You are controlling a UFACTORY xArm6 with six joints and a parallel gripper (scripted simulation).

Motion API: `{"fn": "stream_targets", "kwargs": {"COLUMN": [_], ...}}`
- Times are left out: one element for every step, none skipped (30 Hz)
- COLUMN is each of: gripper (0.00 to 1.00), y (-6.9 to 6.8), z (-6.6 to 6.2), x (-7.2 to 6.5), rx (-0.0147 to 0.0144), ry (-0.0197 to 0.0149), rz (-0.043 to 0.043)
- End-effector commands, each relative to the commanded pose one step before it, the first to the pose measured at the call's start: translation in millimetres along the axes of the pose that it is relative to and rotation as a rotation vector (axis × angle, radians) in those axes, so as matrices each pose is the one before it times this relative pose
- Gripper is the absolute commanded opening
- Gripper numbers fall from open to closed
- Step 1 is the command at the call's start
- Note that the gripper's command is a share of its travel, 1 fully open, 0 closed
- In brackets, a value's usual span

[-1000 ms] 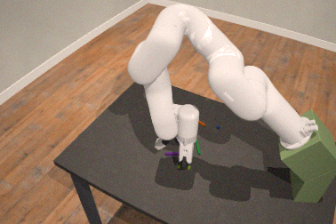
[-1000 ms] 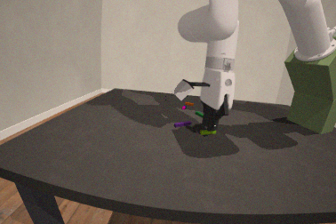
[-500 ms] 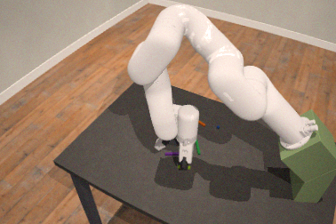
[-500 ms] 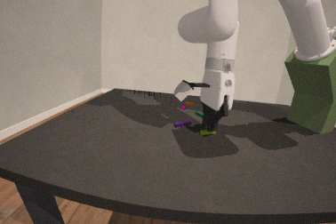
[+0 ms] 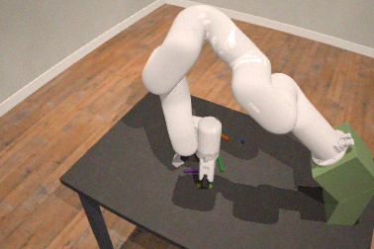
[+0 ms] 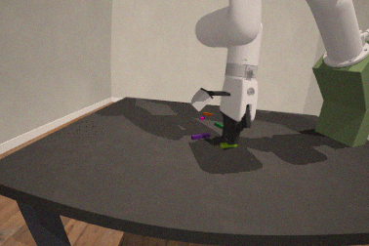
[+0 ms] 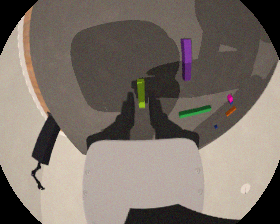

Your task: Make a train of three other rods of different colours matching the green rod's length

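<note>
My gripper is low over the table, its fingers partly open and standing on either side of the lime rod, which lies flat on the table. In the wrist view the lime rod lies between the two fingertips and reaches out past them. I cannot tell whether the fingers touch it. The purple rod lies just beyond it, also in the exterior view. The green rod lies to the right. The magenta rod, the orange rod and the small blue rod lie further right.
The arm's green base block stands at the table's right edge. The arm's links arch over the back of the table. The near table edge is well in front of the rods.
</note>
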State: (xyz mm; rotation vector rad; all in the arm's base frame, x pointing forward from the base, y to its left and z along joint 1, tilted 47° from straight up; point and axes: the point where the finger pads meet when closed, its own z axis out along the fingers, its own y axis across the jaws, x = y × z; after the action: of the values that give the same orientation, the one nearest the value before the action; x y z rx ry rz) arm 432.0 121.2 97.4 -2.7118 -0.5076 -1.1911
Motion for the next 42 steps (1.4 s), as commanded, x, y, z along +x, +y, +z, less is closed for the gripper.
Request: {"fn": "stream_targets", "kwargs": {"gripper": [0.24, 0.24, 0.24, 0.24, 0.24, 0.24, 0.24, 0.24, 0.24, 0.24, 0.24, 0.24, 0.24, 0.24, 0.24, 0.24, 0.24, 0.24, 0.24, 0.24, 0.24, 0.24, 0.24, 0.24, 0.24, 0.24, 0.24, 0.24, 0.24, 0.24, 0.24, 0.24, 0.24, 0.24, 0.24, 0.24, 0.24, 0.24, 0.24, 0.24, 0.24, 0.24], "y": [0.03, 0.0, 0.0, 0.0, 0.0, 0.0, 0.0, 0.0, 0.0, 0.0, 0.0, 0.0, 0.0, 0.0, 0.0, 0.0, 0.0, 0.0, 0.0, 0.0, 0.0, 0.0, 0.0, 0.0, 0.0, 0.0, 0.0, 0.0, 0.0, 0.0, 0.0, 0.0, 0.0, 0.0, 0.0, 0.0, 0.0, 0.0, 0.0, 0.0, 0.0, 0.0], "z": [-0.28, 0.0, 0.0, 0.0, 0.0, 0.0, 0.0, 0.0, 0.0, 0.0, 0.0, 0.0, 0.03, 0.08, 0.15, 0.23, 0.31, 0.0, 0.0, 0.4, 0.49, 0.58, 0.65, 0.72, 0.78, 0.83, 0.86, 0.88, 0.88, 0.86, 0.83, 0.79, 0.73, 0.66, 0.0, 0.0, 0.58, 0.5, 0.41, 0.32, 0.23, 0.15], "x": [0.45, 0.0, 0.0, 0.0, 0.0, 0.0, 0.0, 0.0, 0.0, 0.0, 0.0, 0.0, 0.0, 0.0, 0.0, 0.0, 0.0, 0.0, 0.0, 0.0, 0.0, 0.0, 0.0, 0.0, 0.0, 0.0, 0.0, 0.0, 0.0, 0.0, 0.0, 0.01, 0.0, 0.0, 0.0, 0.0, 0.0, 0.0, 0.0, 0.0, 0.0, 0.0], "rx": [-0.00014, 0.0, 0.0, 0.0, 0.0, 0.0, 0.0, 0.0, 0.0, 0.0, 0.0, 0.0, 0.0, 0.0, 0.0, 0.0, 0.0, 0.0, 0.0, 0.0, 0.0, 0.0, 0.0, 0.0, -0.00001, 0.0, 0.0, 0.0, 0.0, 0.0, 0.0, 0.00001, 0.0, 0.0, 0.0, 0.0, 0.0, 0.0, 0.0, 0.0, 0.0, 0.0], "ry": [0.00083, 0.0, 0.0, 0.0, 0.0, 0.0, 0.0, 0.0, 0.0, 0.0, 0.0, 0.0, 0.0, 0.0, 0.0, 0.0, 0.0, 0.0, 0.0, 0.0, 0.0, 0.0, 0.0, 0.0, 0.0, 0.0, 0.0, 0.0, 0.0, 0.0, 0.0, 0.0, 0.0, 0.0, 0.0, 0.0, 0.0, 0.0, 0.0, 0.0, 0.0, 0.0], "rz": [-0.00008, 0.0, 0.0, 0.0, 0.0, 0.0, 0.0, 0.0, 0.0, 0.0, 0.0, 0.0, 0.0, 0.0, 0.0, 0.0, 0.0, 0.0, 0.0, 0.0, 0.0, 0.0, 0.0, 0.0, 0.0, 0.0, 0.0, 0.0, 0.0, 0.0, 0.0, 0.0, 0.0, 0.0, 0.0, 0.0, 0.0, 0.0, 0.0, 0.0, 0.0, 0.0]}}
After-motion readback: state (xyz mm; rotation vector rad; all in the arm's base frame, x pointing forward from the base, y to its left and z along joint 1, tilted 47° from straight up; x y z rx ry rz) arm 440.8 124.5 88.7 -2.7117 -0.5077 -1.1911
